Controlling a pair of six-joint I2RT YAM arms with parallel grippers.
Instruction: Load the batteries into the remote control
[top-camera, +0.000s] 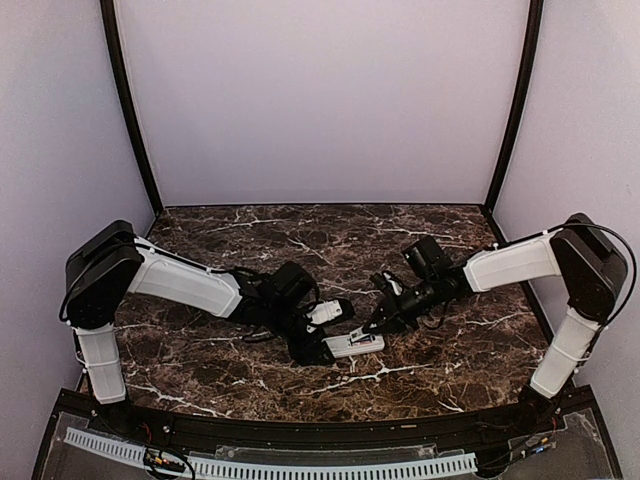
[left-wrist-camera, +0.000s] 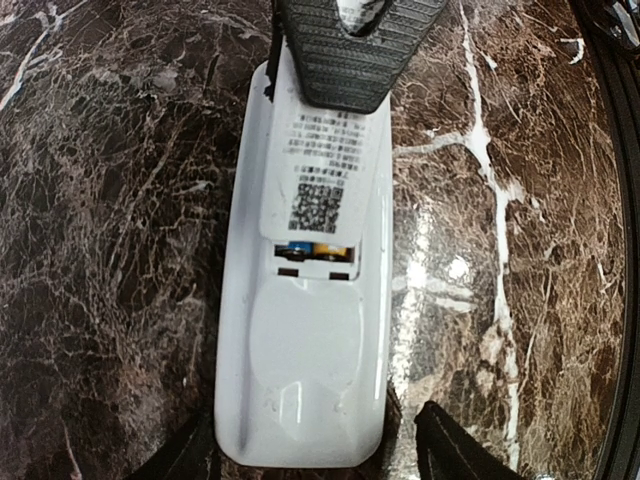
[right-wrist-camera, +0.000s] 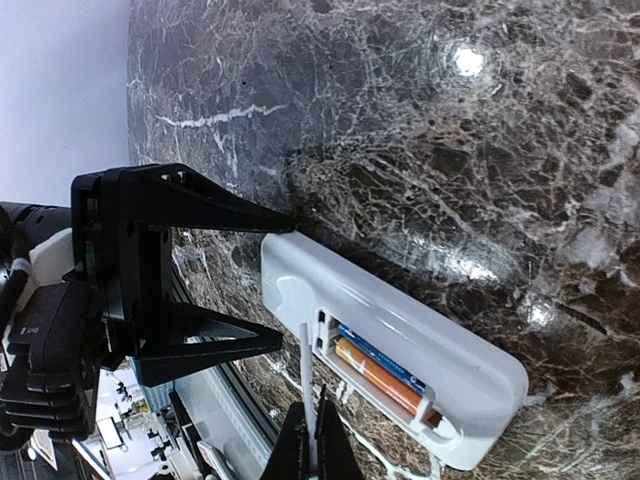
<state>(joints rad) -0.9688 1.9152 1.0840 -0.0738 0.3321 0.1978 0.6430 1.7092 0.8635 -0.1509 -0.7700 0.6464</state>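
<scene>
The white remote control lies back up on the marble table, also in the left wrist view and the right wrist view. Its open compartment holds a blue and an orange battery, which show in a gap. My right gripper is shut on the thin white battery cover, labelled with a QR code, and holds it over the compartment. My left gripper is open, its fingers straddling the remote's end.
The dark marble table runs back to white enclosure walls. A black rail runs along the near edge, in front of the left gripper. Both arms meet at the middle front of the table.
</scene>
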